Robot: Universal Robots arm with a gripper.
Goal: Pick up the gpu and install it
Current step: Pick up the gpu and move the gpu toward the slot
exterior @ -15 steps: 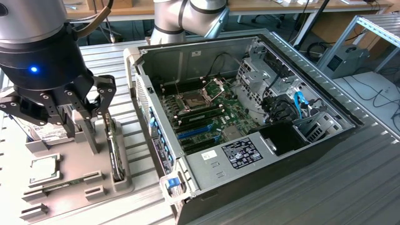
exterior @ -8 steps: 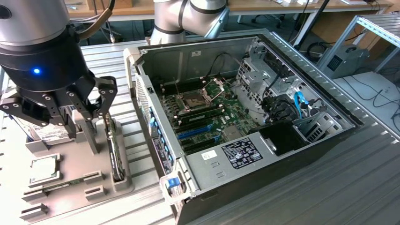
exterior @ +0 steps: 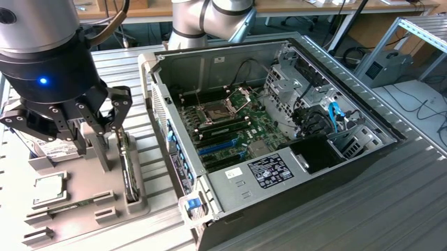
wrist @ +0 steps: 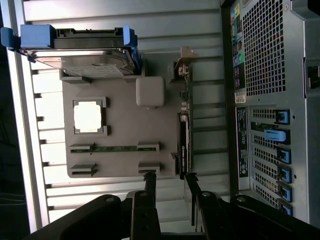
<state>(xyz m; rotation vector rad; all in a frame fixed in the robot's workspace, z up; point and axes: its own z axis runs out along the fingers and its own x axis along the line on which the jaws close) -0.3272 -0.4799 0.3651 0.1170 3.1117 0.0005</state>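
The gpu (exterior: 127, 168) is a thin dark card standing on its edge in a slot of the grey holder tray (exterior: 84, 188), to the exterior view's left of the open computer case (exterior: 279, 130). In the wrist view the gpu (wrist: 183, 132) runs along the tray's edge (wrist: 125, 130), with its metal bracket (wrist: 185, 60) at the far end. My gripper (exterior: 103, 125) hangs open well above the tray, clear of the card and not touching it. Its two dark fingers (wrist: 150, 182) stand apart, and nothing sits between the gripper (wrist: 170, 181) jaws.
The tray also carries a hard drive in a blue carrier (wrist: 80, 55), a square silver CPU (wrist: 89, 116), a memory stick (wrist: 115, 148) and a grey block (wrist: 150, 91). Inside the case lie the motherboard and its blue slots (exterior: 216, 149). The case's rear panel (wrist: 270, 100) stands beside the tray.
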